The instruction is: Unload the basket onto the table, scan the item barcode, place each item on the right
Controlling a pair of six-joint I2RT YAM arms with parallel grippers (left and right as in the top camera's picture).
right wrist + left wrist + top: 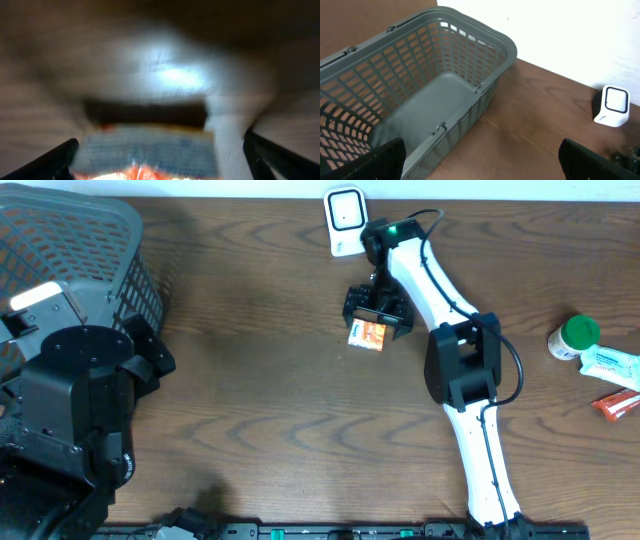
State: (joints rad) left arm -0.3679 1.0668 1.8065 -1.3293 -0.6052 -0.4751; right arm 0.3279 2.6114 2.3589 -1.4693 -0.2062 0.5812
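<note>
Found the packet (367,333) lying flat on the table (250,380), near the scanner (345,218) on its robot-ward side. Judged it light, thin, likely crinkly and slick; best pinched across its narrow edges, printed face left clear. Saw the right gripper (378,318) hovering at that same spot, jaws spread wide, holding nothing. Noted the left gripper (480,162) and the basket (470,50) far left of the scanner, jaws equally wide and empty. Noted smooth dark wood, ample room; bottle (575,335) and tube (610,365) well right of the scanner.
</note>
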